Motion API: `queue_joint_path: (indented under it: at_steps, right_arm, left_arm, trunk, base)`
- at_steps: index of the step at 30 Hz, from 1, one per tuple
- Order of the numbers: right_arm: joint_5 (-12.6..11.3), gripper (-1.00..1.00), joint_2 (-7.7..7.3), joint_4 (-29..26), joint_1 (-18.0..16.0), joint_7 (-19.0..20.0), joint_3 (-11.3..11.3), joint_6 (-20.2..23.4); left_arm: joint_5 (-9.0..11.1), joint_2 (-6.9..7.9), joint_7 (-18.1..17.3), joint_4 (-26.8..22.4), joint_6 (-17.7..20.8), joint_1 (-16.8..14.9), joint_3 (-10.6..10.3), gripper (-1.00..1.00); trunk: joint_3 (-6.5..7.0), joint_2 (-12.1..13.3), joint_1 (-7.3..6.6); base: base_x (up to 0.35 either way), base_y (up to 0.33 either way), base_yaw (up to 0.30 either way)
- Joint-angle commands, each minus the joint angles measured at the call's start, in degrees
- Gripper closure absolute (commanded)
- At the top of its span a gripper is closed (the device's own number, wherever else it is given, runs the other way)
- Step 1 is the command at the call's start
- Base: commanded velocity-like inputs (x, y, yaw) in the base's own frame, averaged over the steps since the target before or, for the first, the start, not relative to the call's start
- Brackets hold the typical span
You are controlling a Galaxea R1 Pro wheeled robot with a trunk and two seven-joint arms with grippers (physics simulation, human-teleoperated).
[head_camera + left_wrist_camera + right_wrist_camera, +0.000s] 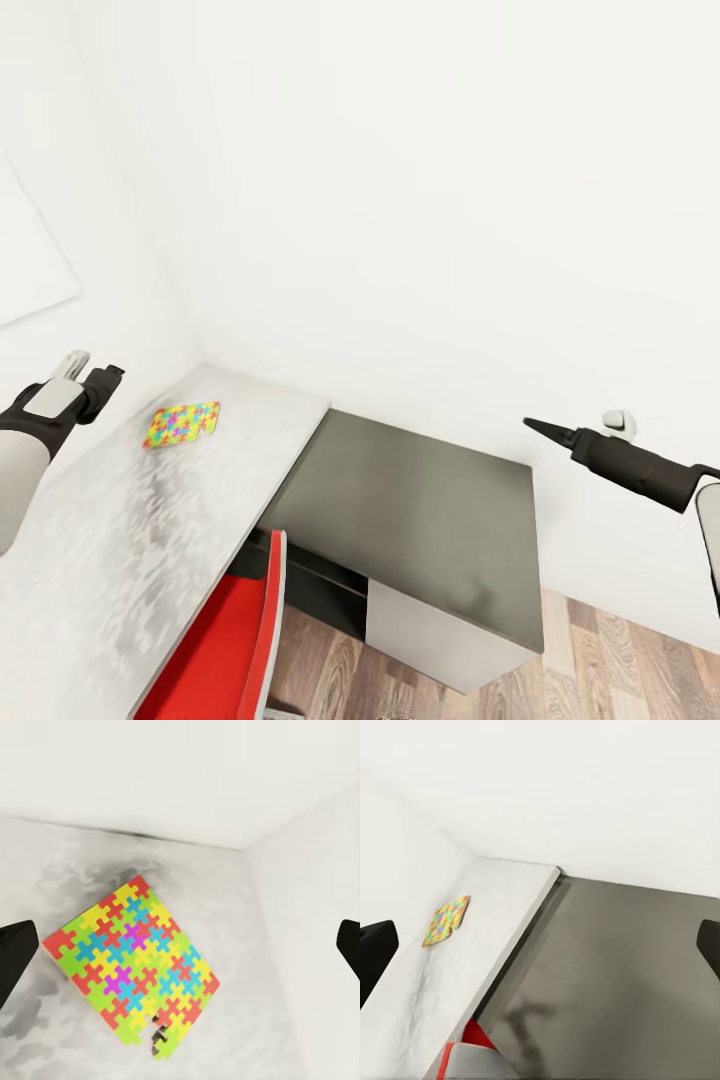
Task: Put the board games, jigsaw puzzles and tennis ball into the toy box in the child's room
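Currently, by view:
Head view, jigsaw puzzle (182,423): lying flat on the pale counter (130,540), near the far corner where two white walls are meeting.
Head view, left pincer (103,383): hovering above the counter's left side, near the puzzle and apart from it; jaw state cannot be told here.
Head view, right pincer (545,429): pointing left in the air over the lower dark-topped cabinet (420,510); holding nothing.
Head view, red chair (225,655): standing against the counter's front edge.
Left wrist view, puzzle (131,964): lying on the mottled grey top between the two dark fingertips (15,956); jaws are standing wide apart, touching nothing.
Right wrist view, fingertips (375,952): standing wide apart, gripping nothing; puzzle (446,921) is lying far off on the counter beside the cabinet.
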Motion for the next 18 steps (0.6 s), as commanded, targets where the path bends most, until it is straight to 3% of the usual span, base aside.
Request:
queue_joint_path:
  at_steps: [1, 12, 18]
  right_arm:
    - [0.23, -1.00, -0.08, -0.22, 0.03, 0.76, 0.01, 0.29]
    - [-0.79, -1.00, -3.15, -0.92, 0.26, 12.41, 0.20, 0.29]
    - [-1.11, -1.00, -3.73, -0.98, 0.36, 15.33, 0.41, 0.29]
  left_arm:
    - [0.30, -0.01, 0.30, -0.12, 0.18, -0.01, 0.12, -1.00]
    - [-0.20, 0.01, 0.20, 0.04, -0.18, 0.11, 0.16, -1.00]
    - [-0.34, 0.05, 0.13, 0.33, -0.20, 0.12, 0.05, -1.00]
  trunk:
    - [-0.21, -0.12, 0.03]
    - [-1.24, -0.12, 0.03]
    - [-1.80, -0.12, 0.03]
  base:
    - [0.000, 0.000, 0.000]
    - [0.000, 0.000, 0.000]
    - [0.000, 0.000, 0.000]
